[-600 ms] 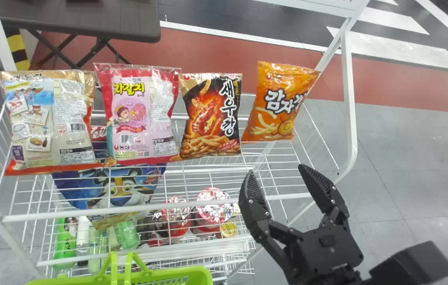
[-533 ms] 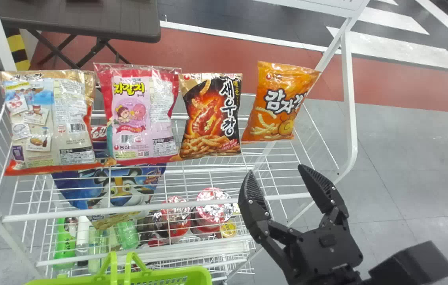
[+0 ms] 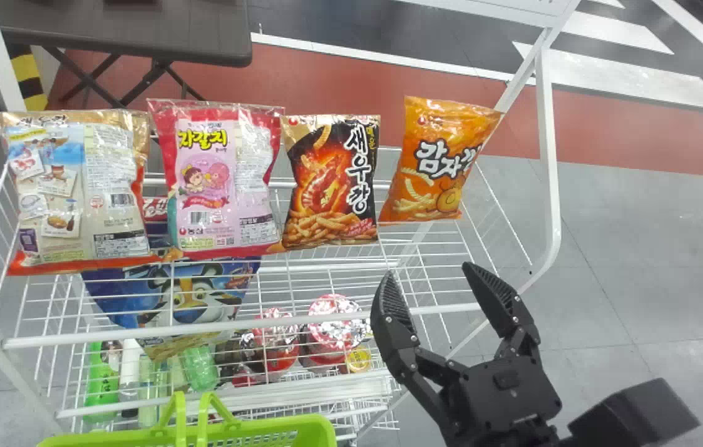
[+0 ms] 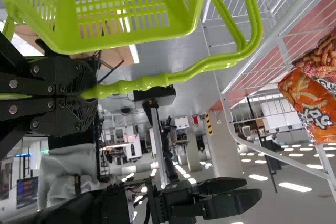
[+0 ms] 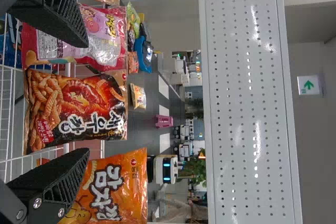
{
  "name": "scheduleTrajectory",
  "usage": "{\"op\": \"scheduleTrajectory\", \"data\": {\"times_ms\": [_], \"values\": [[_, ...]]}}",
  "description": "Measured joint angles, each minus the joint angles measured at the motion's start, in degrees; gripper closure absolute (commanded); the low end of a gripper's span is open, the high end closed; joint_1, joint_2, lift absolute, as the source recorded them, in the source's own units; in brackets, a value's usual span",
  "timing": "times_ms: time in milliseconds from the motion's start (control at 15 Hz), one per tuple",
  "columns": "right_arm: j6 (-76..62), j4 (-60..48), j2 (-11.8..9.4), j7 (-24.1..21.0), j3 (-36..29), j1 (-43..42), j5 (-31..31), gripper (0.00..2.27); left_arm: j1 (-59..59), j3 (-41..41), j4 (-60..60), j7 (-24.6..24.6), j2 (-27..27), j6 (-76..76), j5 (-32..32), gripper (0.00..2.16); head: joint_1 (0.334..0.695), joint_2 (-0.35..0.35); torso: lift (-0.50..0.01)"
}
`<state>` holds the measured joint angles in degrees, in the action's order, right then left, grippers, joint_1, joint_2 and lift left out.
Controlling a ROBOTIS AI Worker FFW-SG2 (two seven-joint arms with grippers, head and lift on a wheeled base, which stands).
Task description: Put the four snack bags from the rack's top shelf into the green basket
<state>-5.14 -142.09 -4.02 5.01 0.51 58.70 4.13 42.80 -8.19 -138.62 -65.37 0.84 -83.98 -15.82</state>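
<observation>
In the head view my right gripper [image 3: 427, 273] is open in front of the rack [image 3: 301, 320], below the orange bag [image 3: 432, 164] and the black bag [image 3: 334, 186]. Left of those stand the pink bag [image 3: 221, 180] and the beige bag [image 3: 81, 192]. The right wrist view has the open right gripper [image 5: 84, 98] with the black bag [image 5: 76, 109] beyond the gap between its fingers. In the left wrist view my left gripper [image 4: 86, 95] is shut on a handle of the green basket [image 4: 123, 38], which in the head view shows its rim [image 3: 301, 423] at the bottom.
Lower in the rack are a blue tiger bag [image 3: 193, 298], foil-topped cups [image 3: 335, 323] and green bottles [image 3: 102, 375]. A brown table [image 3: 128, 31] stands behind at the left. A perforated white panel [image 5: 247, 98] spans the right wrist view.
My right gripper has moved slightly to the left in the head view, still open. The basket has shifted very slightly; the bags have stayed in place.
</observation>
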Motion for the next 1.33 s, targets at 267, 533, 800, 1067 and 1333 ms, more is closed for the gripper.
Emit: {"op": "scheduleTrajectory", "data": {"times_ms": [267,533,800,1067,1333], "values": [[-0.28,2.82,0.10,0.00,1.04,-2.89,0.05,0.11,0.07,-0.01,-0.55,0.03,0.41,0.00,0.00,2.15,0.695,-0.350,0.000],[4.32,8.70,0.10,-0.18,6.87,-14.74,-3.22,0.11,-0.05,1.05,-0.65,0.27,0.77,0.25,0.33,2.15,0.695,-0.254,0.000],[22.92,19.33,1.87,-0.15,19.52,-35.89,-6.03,0.11,-0.02,2.76,0.05,0.58,0.94,0.90,1.05,2.15,0.695,0.023,0.000],[24.40,34.17,3.97,0.02,26.38,-49.50,-5.41,0.13,-0.13,3.91,0.79,0.34,1.70,1.80,1.21,2.15,0.695,0.161,0.000],[23.32,47.42,4.02,0.64,29.01,-60.33,-2.84,0.21,-0.80,4.00,2.23,-0.17,2.65,3.00,0.64,2.15,0.695,0.208,0.000]]}}
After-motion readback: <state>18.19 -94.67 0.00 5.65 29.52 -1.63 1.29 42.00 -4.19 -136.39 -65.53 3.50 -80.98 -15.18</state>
